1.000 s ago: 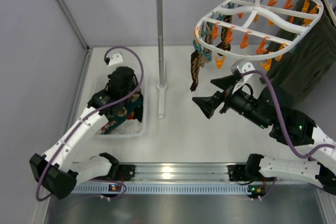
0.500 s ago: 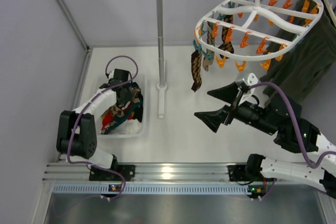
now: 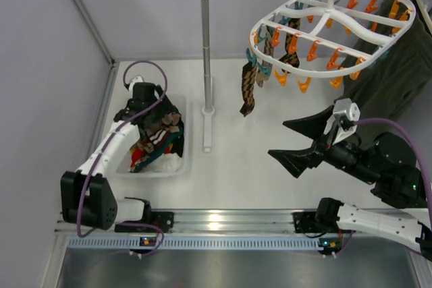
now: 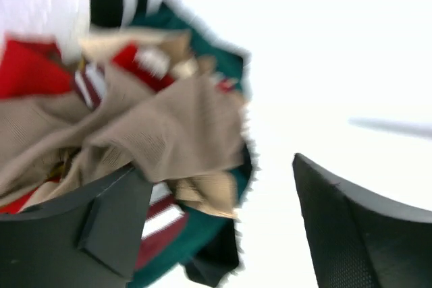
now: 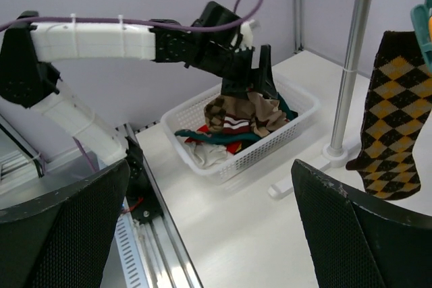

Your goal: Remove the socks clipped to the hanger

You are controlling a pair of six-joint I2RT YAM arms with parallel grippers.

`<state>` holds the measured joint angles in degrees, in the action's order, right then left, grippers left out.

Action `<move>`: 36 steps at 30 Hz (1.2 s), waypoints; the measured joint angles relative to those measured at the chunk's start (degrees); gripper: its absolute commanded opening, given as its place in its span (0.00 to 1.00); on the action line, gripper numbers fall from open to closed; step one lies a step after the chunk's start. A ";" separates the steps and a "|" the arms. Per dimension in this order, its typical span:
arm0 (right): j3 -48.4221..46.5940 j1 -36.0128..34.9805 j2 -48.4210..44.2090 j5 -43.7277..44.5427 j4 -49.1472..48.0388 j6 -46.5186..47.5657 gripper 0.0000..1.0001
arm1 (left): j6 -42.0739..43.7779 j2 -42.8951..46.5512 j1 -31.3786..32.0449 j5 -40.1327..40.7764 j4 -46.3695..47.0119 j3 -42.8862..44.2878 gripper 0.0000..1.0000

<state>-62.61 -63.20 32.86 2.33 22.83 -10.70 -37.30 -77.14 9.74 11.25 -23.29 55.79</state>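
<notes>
A white mesh basket [image 3: 187, 141] heaped with red, teal and black socks [image 4: 196, 247] is seen directly beneath the left gripper [image 4: 223, 173]. A grey metal pole rack [image 3: 205, 45] is set ahead and to the left of the right gripper [image 3: 278, 139]. A dark green garment [image 3: 395, 79] is hung beyond that gripper, to its right.
</notes>
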 measured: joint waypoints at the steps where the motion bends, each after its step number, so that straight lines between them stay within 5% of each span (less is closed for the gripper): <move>1: 0.00 0.00 -0.63 0.31 0.11 0.00 0.99 | 0.09 1.88 0.00 -0.15 -0.09 0.76 0.98; 13: -0.02 0.00 -5.18 4.26 1.46 -0.04 1.00 | 3.21 21.88 2.25 -11.58 0.87 3.93 0.98; 19: 0.31 0.00 -6.56 5.57 1.51 -0.31 0.99 | 15.08 23.91 29.33 -13.79 18.03 -0.13 0.99; 22: 0.74 0.00 -7.43 5.38 1.42 -0.92 0.99 | 19.61 19.71 36.13 -13.97 27.61 -2.62 0.99; 29: 0.74 0.00 -7.96 3.72 1.42 -1.57 0.99 | 24.52 1.49 36.39 -8.68 41.81 -2.64 0.98; 36: 1.11 0.00 -8.81 2.49 1.38 -1.55 0.99 | 26.95 -5.90 35.56 -3.56 47.56 -1.16 0.94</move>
<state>-61.49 -63.20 24.05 4.82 24.21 -12.25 -10.35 -83.05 45.30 7.68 24.27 54.63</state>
